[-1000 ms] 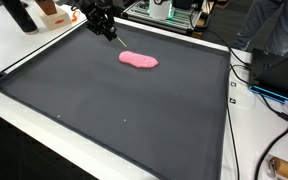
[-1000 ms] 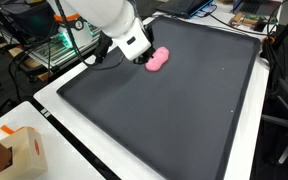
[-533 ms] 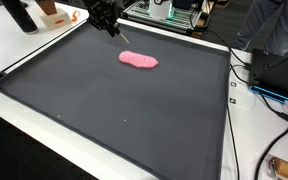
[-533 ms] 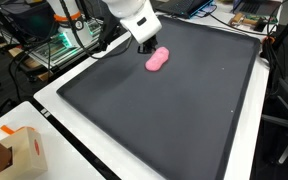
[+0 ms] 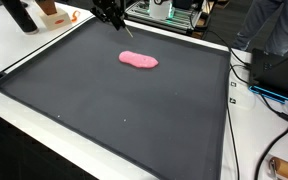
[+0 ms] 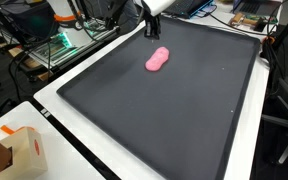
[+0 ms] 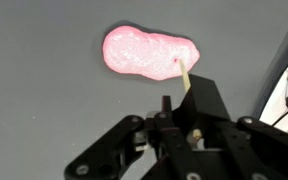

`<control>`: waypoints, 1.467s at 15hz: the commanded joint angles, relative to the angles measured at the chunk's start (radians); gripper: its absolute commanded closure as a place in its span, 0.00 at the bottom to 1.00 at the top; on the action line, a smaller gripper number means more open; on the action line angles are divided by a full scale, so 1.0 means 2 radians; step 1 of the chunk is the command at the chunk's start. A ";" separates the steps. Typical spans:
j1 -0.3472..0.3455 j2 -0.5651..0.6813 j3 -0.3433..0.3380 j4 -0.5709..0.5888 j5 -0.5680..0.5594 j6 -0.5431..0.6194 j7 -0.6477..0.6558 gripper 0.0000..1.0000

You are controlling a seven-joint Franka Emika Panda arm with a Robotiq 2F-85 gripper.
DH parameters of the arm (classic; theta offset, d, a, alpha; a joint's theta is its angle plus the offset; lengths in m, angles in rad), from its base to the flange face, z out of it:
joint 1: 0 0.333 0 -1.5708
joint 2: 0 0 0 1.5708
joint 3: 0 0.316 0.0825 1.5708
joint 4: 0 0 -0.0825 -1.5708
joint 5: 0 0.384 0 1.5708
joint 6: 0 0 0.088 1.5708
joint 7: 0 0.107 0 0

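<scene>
A pink, lumpy blob [image 5: 138, 60] [image 6: 157, 60] lies on the big black mat [image 5: 114, 115] [image 6: 174, 120], toward its far side. My gripper [image 5: 117, 17] [image 6: 151, 24] hangs in the air above the mat's far edge, apart from the blob. It is shut on a thin tan stick [image 7: 183, 72] [image 5: 127, 30] that pokes out past the fingertips. In the wrist view the gripper [image 7: 180, 98] looks down on the blob [image 7: 149, 53], and the stick's tip overlaps the blob's near edge without touching it.
The mat lies on a white table [image 5: 29, 45]. A cardboard box [image 6: 16, 150] stands at a near corner. Cables [image 5: 256, 88] and equipment run along one side. A dark bottle [image 5: 22, 15] and an orange item [image 5: 52, 14] stand at the back corner.
The gripper has risen and pulled back from the pink blob toward the mat's far edge, carrying the stick. The blob has not moved.
</scene>
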 commanded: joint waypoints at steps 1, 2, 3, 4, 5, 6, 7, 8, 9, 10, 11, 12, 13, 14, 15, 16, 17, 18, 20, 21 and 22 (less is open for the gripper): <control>0.014 -0.031 0.009 -0.023 -0.039 0.016 0.030 0.94; 0.018 -0.035 0.011 -0.024 -0.046 0.019 0.036 0.94; 0.023 -0.041 0.014 -0.027 -0.054 0.025 0.040 0.94; 0.027 -0.046 0.017 -0.029 -0.061 0.029 0.046 0.94; 0.030 -0.050 0.019 -0.031 -0.066 0.034 0.049 0.94; 0.035 -0.055 0.022 -0.034 -0.073 0.038 0.056 0.94; 0.039 -0.060 0.024 -0.037 -0.080 0.044 0.061 0.94; 0.043 -0.065 0.027 -0.042 -0.089 0.051 0.068 0.94; 0.047 -0.069 0.029 -0.045 -0.097 0.057 0.074 0.94; 0.051 -0.073 0.032 -0.049 -0.106 0.064 0.081 0.94; 0.054 -0.077 0.034 -0.052 -0.114 0.071 0.087 0.94; 0.058 -0.081 0.037 -0.057 -0.122 0.078 0.094 0.94; 0.062 -0.084 0.039 -0.060 -0.131 0.084 0.101 0.94; 0.065 -0.086 0.041 -0.063 -0.140 0.090 0.107 0.94; 0.068 -0.089 0.044 -0.067 -0.148 0.096 0.114 0.94; 0.071 -0.091 0.045 -0.070 -0.158 0.100 0.121 0.94; 0.074 -0.093 0.047 -0.072 -0.166 0.104 0.128 0.94; 0.077 -0.095 0.049 -0.075 -0.175 0.109 0.135 0.94; 0.077 -0.079 0.045 -0.055 -0.161 0.095 0.122 0.75; 0.079 -0.081 0.046 -0.057 -0.167 0.098 0.128 0.75; 0.081 -0.082 0.047 -0.058 -0.170 0.099 0.131 0.75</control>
